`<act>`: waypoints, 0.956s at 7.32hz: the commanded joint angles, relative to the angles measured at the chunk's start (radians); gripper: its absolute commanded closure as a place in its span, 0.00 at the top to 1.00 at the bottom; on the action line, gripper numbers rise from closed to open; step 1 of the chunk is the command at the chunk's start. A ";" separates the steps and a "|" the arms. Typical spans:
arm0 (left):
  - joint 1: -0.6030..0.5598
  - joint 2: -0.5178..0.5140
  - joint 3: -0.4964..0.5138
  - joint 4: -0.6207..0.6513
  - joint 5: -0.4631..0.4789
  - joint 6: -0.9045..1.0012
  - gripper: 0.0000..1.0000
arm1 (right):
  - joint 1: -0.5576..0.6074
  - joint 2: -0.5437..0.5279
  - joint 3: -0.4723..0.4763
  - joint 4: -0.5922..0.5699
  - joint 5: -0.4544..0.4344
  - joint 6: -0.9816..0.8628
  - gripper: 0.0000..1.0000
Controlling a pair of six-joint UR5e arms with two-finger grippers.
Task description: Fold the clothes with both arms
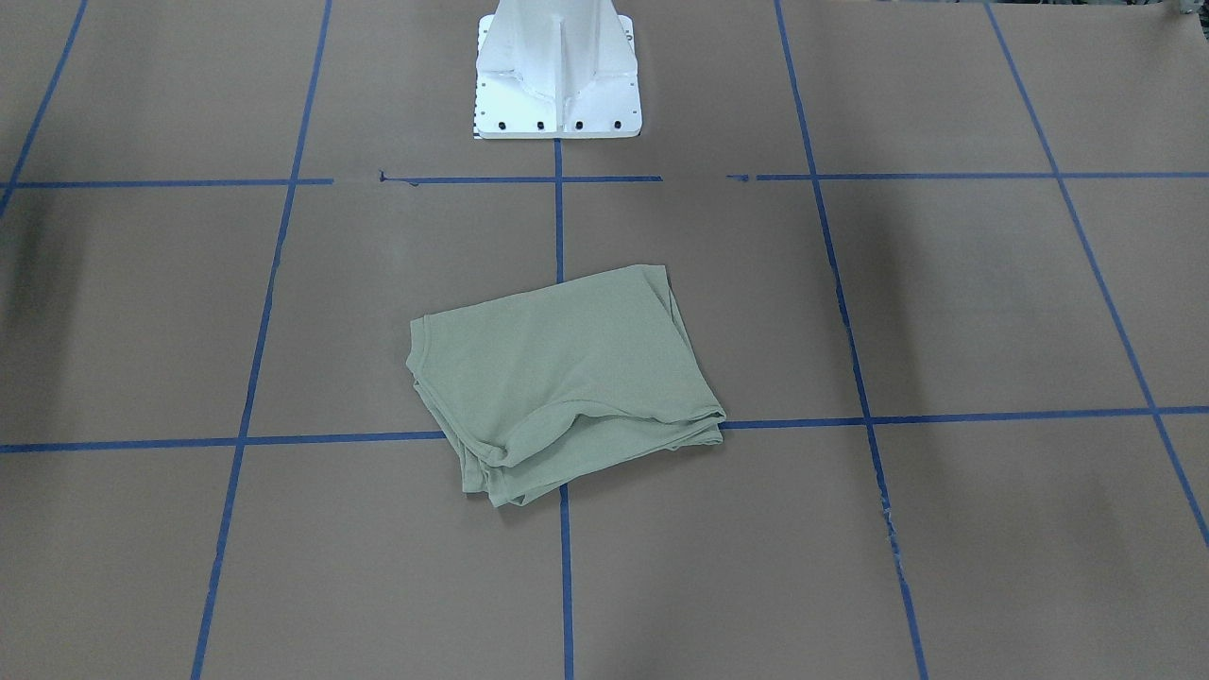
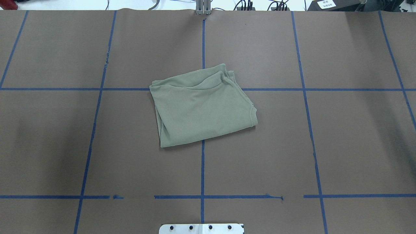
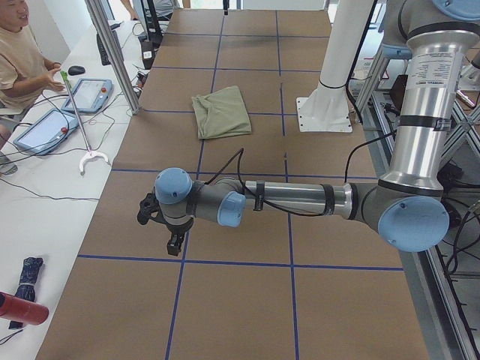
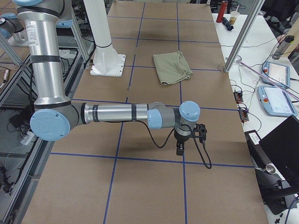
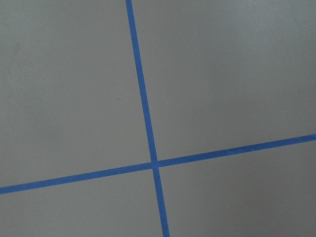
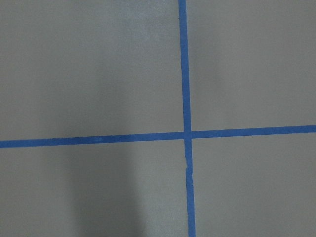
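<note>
The sage-green shirt (image 1: 562, 378) lies folded into a compact rectangle at the middle of the brown table; it also shows in the overhead view (image 2: 203, 104), the exterior left view (image 3: 221, 111) and the exterior right view (image 4: 172, 66). My left gripper (image 3: 174, 244) hangs over bare table far from the shirt, toward the table's left end. My right gripper (image 4: 180, 150) hangs over bare table toward the right end. Both show only in side views, so I cannot tell whether they are open or shut. Both wrist views show only paper and blue tape.
The white pedestal base (image 1: 557, 76) stands behind the shirt. Blue tape lines (image 2: 202, 162) grid the brown paper. An operator (image 3: 22, 60) sits beside tablets (image 3: 86, 94) on the side table. More tablets (image 4: 276, 100) and a laptop (image 4: 280, 149) lie beyond the other side.
</note>
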 commanded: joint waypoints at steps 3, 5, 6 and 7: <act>0.000 0.000 -0.007 -0.001 0.000 0.000 1.00 | 0.000 0.004 -0.002 0.000 0.002 0.000 1.00; 0.000 0.000 -0.009 -0.001 0.000 0.002 1.00 | -0.002 0.002 -0.008 -0.002 0.003 0.000 1.00; 0.000 0.000 -0.015 0.001 0.000 0.000 1.00 | 0.000 0.002 -0.008 0.000 0.003 0.000 1.00; 0.000 0.000 -0.016 -0.001 0.000 0.002 1.00 | 0.000 0.001 -0.001 0.000 0.005 0.000 1.00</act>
